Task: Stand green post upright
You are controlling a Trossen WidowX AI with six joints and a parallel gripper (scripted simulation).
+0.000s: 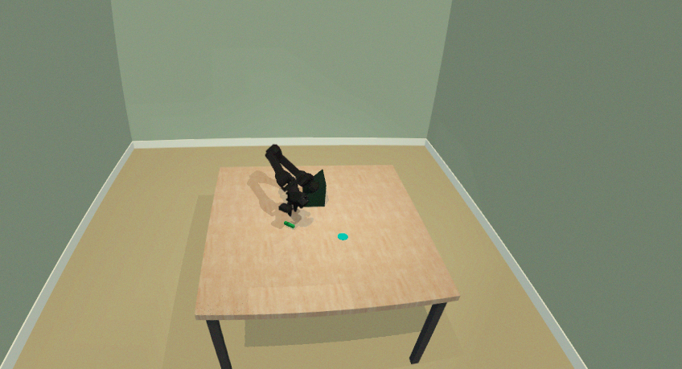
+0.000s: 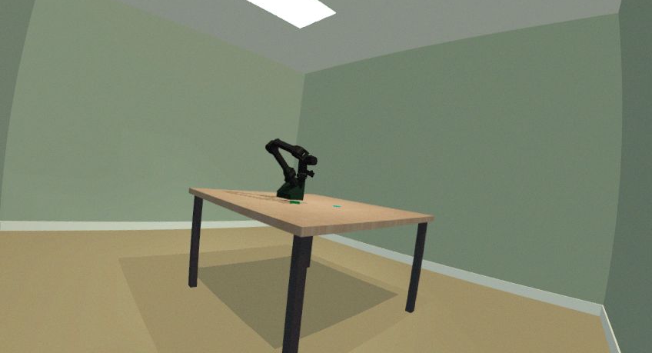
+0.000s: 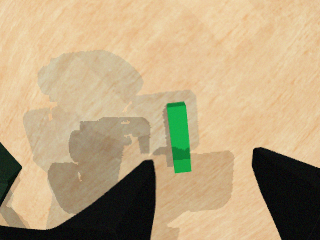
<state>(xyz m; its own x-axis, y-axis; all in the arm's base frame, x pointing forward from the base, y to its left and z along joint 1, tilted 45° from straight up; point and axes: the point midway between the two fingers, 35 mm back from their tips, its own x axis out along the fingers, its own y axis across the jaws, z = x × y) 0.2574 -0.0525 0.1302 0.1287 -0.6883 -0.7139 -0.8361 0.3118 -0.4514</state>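
Top and exterior — both distant — share the table

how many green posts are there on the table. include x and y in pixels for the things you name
1. The green post (image 1: 289, 224) (image 2: 294, 202) (image 3: 179, 137) lies flat on the table (image 1: 334, 269) (image 2: 301, 217) (image 3: 270, 65), beside the cyan circle (image 1: 343, 236) (image 2: 336, 206) but apart from it. No other is hidden behind the arm (image 1: 282, 171) (image 2: 279, 159).

Between fingertips: open gap, nothing held
Over post: open air above
Post to circle: bare tabletop, no obstacle
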